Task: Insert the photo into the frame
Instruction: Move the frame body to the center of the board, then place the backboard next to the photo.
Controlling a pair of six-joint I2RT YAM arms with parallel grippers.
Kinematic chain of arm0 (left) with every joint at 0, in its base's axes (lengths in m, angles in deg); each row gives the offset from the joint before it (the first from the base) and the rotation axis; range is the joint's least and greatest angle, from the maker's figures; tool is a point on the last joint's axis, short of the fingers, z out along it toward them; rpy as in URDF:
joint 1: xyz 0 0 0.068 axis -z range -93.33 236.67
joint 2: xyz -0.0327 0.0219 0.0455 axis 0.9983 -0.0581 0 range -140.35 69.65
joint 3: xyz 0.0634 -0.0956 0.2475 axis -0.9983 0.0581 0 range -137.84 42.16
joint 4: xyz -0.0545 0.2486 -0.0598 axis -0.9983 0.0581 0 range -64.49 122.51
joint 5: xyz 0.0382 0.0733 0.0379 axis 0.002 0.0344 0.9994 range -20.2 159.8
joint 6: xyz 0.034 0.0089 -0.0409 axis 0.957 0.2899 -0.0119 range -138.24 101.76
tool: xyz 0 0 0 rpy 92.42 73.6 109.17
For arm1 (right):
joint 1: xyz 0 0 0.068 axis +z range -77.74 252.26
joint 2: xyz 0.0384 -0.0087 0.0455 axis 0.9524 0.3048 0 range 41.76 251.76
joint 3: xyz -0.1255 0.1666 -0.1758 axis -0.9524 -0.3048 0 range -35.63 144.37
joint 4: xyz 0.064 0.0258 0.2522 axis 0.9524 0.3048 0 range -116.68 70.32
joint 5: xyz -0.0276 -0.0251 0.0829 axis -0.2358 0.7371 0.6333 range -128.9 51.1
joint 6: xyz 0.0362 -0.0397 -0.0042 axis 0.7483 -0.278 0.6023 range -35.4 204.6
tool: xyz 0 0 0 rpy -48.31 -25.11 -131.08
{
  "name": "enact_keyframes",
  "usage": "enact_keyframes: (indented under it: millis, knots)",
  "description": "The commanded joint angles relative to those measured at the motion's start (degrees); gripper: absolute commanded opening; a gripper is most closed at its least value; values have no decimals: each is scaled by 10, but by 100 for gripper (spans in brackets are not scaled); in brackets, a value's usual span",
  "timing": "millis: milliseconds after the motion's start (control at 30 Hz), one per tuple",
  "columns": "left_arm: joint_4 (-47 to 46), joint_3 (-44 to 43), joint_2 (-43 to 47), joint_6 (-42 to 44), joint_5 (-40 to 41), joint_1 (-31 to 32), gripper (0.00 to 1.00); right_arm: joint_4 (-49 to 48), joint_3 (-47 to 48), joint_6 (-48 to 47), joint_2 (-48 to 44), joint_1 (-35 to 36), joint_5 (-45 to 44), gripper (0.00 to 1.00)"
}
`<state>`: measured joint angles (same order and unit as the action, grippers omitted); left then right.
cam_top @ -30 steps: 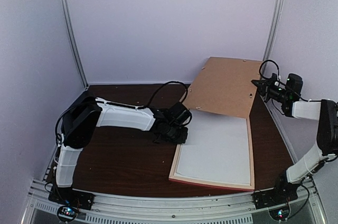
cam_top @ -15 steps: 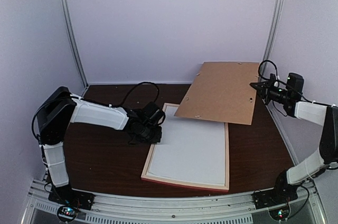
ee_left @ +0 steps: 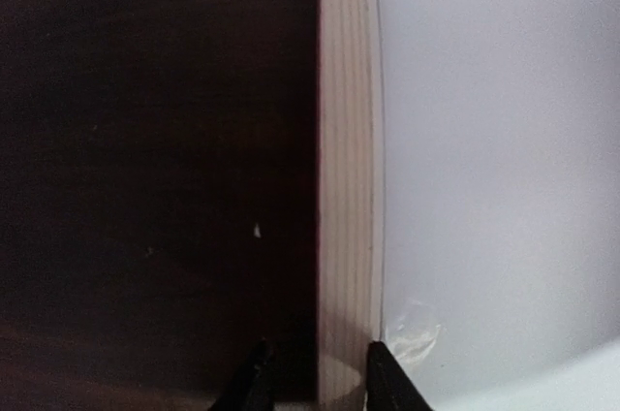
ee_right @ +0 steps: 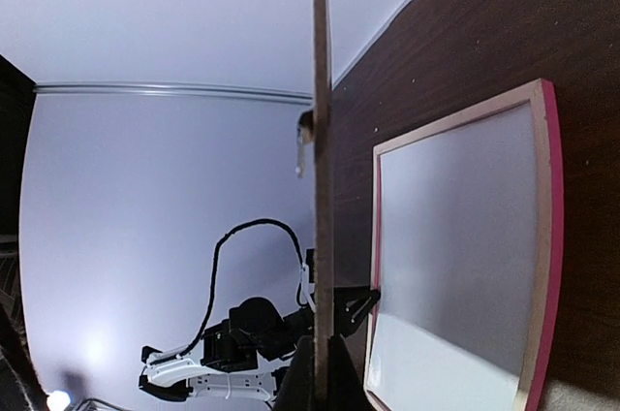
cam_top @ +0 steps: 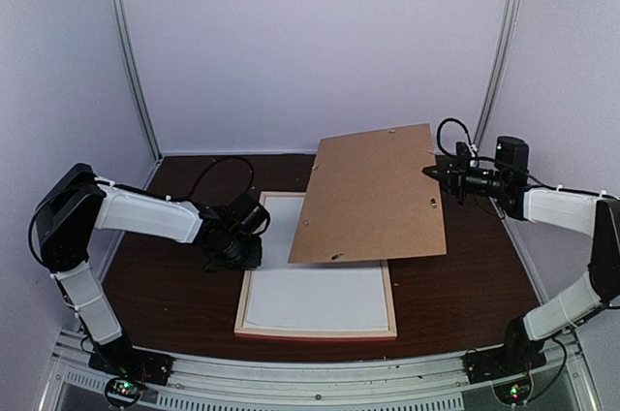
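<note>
Table carries the frame, lying back-up near the front edge with its pale wood rail uppermost; backing board (plain brown) hangs tilted over the frame's far end, off the opening; white sheet fills the recess, but whether it is the photo face-down cannot be told, as no dark print shows in any view. Left gripper has opened around the frame's left rail, one finger on either side; right gripper is clamped on the board's right edge. Status, est.: frame open, board lifted off; photo seating unconfirmed, board refit left to do. Left wrist cam alone shows finger-to-rail spacing; right wrist cam shows the board edge-on between its fingers; top cam alone gives the overall layout.
</note>
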<state>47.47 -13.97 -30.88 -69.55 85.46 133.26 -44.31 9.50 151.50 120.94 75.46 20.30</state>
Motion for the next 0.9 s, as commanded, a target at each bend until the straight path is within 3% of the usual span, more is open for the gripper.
enact_keyframes:
  millis: [0,300,667,867]
  knots:
    - [39,8,20,0,7,-12,39,-62,-15,5,8,37,12,0]
    - [86,-2,139,63,0,-64,61,-105,-31,14,32,101,0,0]
    - [85,-1,186,92,-66,-143,65,-325,-62,116,145,166,-35,0]
    - [82,-4,171,97,-81,-145,66,-352,-62,118,186,192,-61,0]
